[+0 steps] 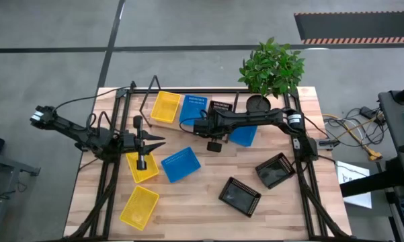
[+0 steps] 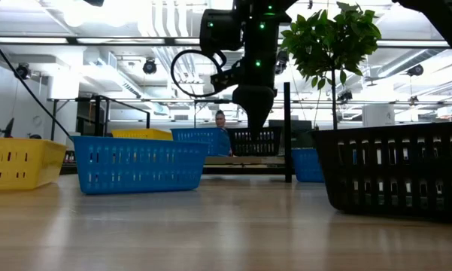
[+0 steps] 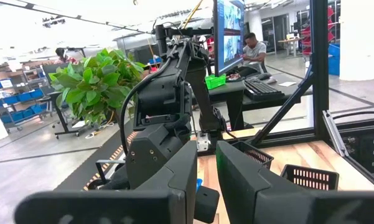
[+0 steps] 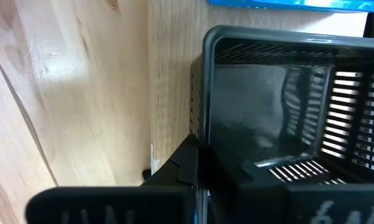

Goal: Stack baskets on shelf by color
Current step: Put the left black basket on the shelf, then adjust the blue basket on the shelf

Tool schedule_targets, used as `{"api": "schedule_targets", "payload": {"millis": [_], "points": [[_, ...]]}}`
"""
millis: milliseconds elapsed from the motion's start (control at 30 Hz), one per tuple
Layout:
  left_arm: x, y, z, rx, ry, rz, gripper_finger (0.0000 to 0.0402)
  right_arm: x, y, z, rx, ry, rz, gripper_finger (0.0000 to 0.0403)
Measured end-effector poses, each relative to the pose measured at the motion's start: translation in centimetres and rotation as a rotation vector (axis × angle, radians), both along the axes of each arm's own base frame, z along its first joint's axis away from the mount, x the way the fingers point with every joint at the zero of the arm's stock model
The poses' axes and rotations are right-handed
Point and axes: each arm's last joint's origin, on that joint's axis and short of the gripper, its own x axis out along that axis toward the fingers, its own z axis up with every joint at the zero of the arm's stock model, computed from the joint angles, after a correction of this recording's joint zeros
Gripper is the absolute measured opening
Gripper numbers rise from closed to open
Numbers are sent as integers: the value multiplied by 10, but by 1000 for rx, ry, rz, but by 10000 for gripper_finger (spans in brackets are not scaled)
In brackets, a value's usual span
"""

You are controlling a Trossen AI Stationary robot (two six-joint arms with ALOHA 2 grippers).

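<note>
The shelf (image 1: pixel 151 87) stands along the table's far edge. It carries a yellow basket (image 1: pixel 165 106), a blue basket (image 1: pixel 193 107) and a black basket (image 1: pixel 220 107) side by side. My right gripper (image 1: pixel 214 124) reaches down from the right and is shut on the black basket (image 4: pixel 280 118); in the low view it hangs over the shelf (image 2: pixel 254 128). My left gripper (image 1: pixel 158 140) waits level at the left, above a yellow basket (image 1: pixel 142 168) on the table. Its fingers (image 3: pixel 205 174) stand a narrow gap apart with nothing between them. My right gripper has the black basket's side wall (image 4: pixel 202 124) near a corner. One finger (image 4: pixel 180 168) is outside the wall; the other is inside the basket. The fingers come steeply from above. The basket sits level, and its bottom appears to rest on the shelf board (image 2: pixel 241 159).
On the table lie two more yellow baskets (image 1: pixel 140 205), two blue baskets (image 1: pixel 181 165) (image 1: pixel 243 136) and two black baskets (image 1: pixel 240 196) (image 1: pixel 275 169). A potted plant (image 1: pixel 272 67) stands at the far right corner. In the room beyond, a person sits at a desk (image 3: pixel 254 50).
</note>
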Motion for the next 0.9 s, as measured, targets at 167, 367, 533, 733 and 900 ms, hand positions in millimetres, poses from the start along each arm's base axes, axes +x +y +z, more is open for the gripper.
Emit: {"api": "schedule_targets", "payload": {"millis": [167, 367, 533, 733, 900], "points": [[0, 0, 0, 0, 0, 0, 45, 0, 0, 0, 1, -2, -6, 48], [0, 0, 0, 0, 1, 0, 45, 0, 0, 0, 1, 3, -4, 75], [0, 0, 0, 0, 2, 0, 45, -2, 0, 0, 2, 20, -2, 79], [0, 0, 0, 0, 1, 0, 45, -3, -2, 0, -24, 36, -6, 79], [0, 0, 0, -1, 1, 0, 45, -3, -2, 0, -26, 39, 0, 81]]}}
